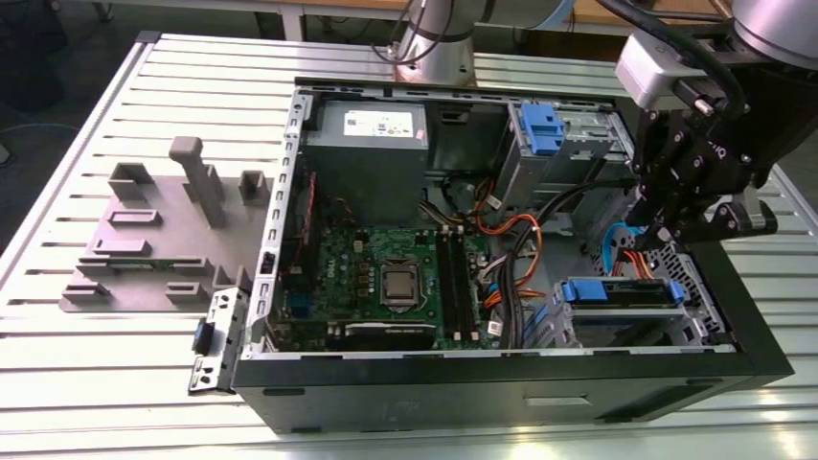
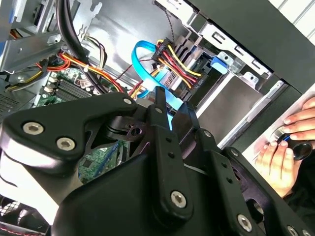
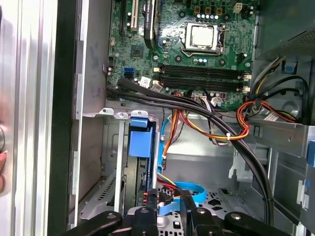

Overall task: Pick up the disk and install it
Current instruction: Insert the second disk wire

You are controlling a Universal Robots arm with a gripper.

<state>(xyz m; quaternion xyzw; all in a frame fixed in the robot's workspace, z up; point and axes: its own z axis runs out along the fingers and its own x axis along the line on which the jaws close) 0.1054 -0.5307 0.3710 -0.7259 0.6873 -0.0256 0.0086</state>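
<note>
Exterior view: gripper [image 1: 687, 216] hung over the open computer case [image 1: 511, 383] above the drive bay; fingers were part open. Disk [image 1: 623, 292], blue-framed, sat in the bay. Risk: loose cables [image 1: 511, 240] nearby snagging the descending arm.
</note>
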